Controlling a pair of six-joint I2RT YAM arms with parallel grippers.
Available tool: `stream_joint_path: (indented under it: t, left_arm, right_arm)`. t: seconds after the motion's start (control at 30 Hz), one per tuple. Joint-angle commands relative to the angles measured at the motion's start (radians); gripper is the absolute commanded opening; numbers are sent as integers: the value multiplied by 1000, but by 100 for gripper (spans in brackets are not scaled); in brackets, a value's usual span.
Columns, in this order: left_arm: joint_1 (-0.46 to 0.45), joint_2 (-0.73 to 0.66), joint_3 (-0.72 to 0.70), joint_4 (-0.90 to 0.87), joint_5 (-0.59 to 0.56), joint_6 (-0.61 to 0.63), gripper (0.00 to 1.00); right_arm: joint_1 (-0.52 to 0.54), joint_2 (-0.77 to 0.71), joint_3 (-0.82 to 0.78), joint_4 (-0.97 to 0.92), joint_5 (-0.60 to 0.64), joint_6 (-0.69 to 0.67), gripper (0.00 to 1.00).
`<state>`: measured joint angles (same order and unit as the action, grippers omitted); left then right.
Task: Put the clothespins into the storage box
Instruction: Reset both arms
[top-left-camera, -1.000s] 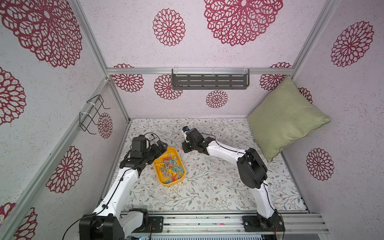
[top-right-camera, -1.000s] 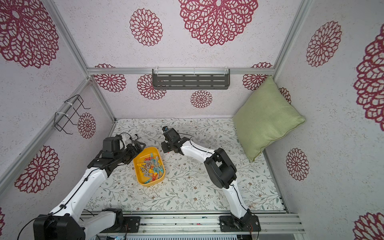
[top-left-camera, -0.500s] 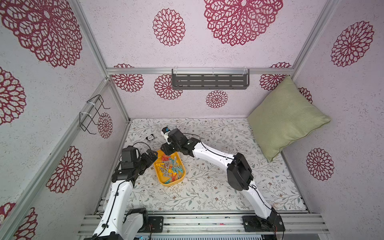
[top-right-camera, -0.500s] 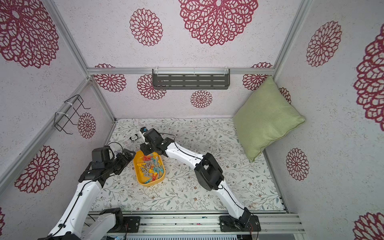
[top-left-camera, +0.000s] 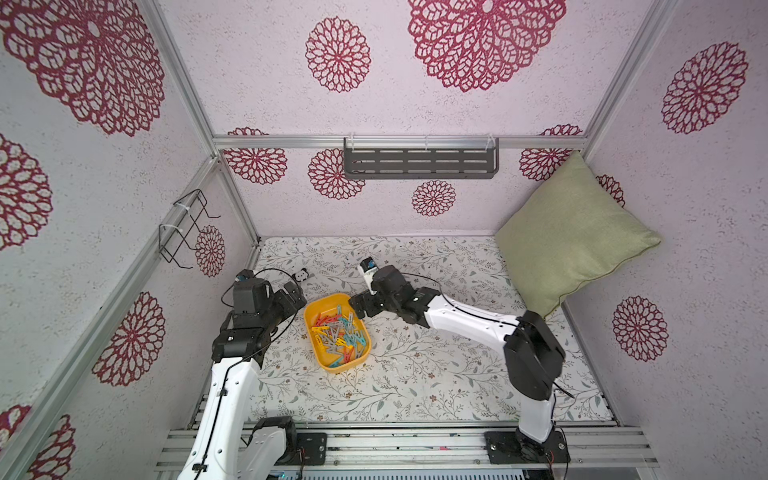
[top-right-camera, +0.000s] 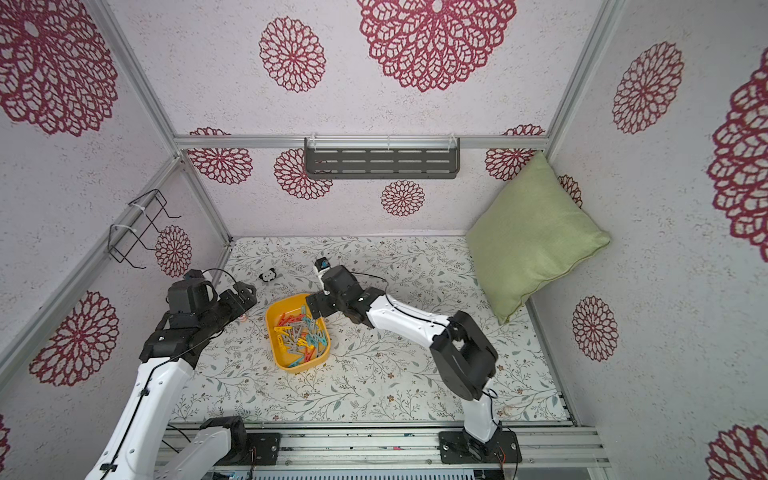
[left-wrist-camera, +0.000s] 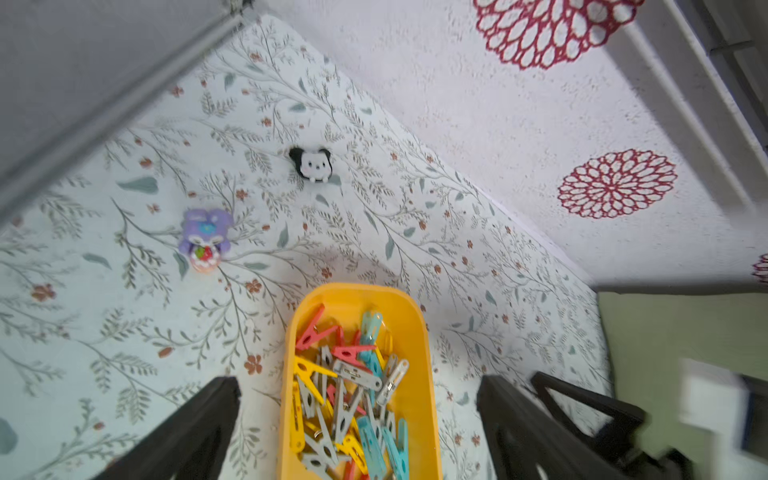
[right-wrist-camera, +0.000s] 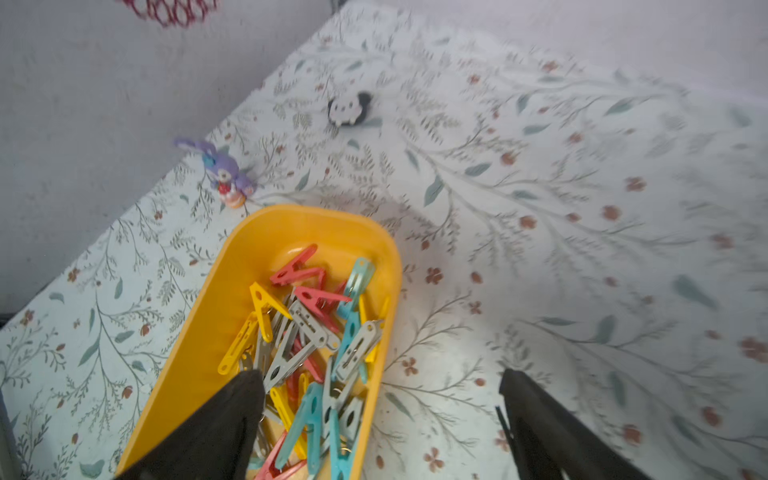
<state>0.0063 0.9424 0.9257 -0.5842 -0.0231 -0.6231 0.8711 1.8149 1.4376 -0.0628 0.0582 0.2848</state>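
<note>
A: Floral bench (top-left-camera: 415, 374): clothespins (right-wrist-camera: 316, 328) lie heaped in storage box (right-wrist-camera: 195, 324). Empty: left fingers (left-wrist-camera: 187, 436), right fingers (right-wrist-camera: 216, 428), both wide apart.
B: Pins look light, stiff, slick, tangled. Pinch one across flat sides.

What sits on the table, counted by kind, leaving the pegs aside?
Box: 1
Toys: 2 (panda, purple toy)
Pillow: 1
Total: 4
</note>
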Motion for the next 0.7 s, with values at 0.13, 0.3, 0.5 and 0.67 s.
stream_joint_path:
  t: [0.13, 0.3, 0.5, 0.67]
  left_arm:
    - [-189, 22, 97, 96, -405, 216, 97]
    - [-186, 17, 181, 103, -408, 298, 97]
    - [-186, -98, 7, 362, -459, 335, 97]
    - [-179, -111, -162, 474, -527, 393, 97]
  right_arm:
    - [-215, -339, -321, 380, 47, -17, 99]
    - [-265, -461, -362, 326, 189, -161, 99]
    - [-268, -703, -868, 1049, 256, -409, 99]
    - [-346, -749, -911, 938, 325, -405, 99]
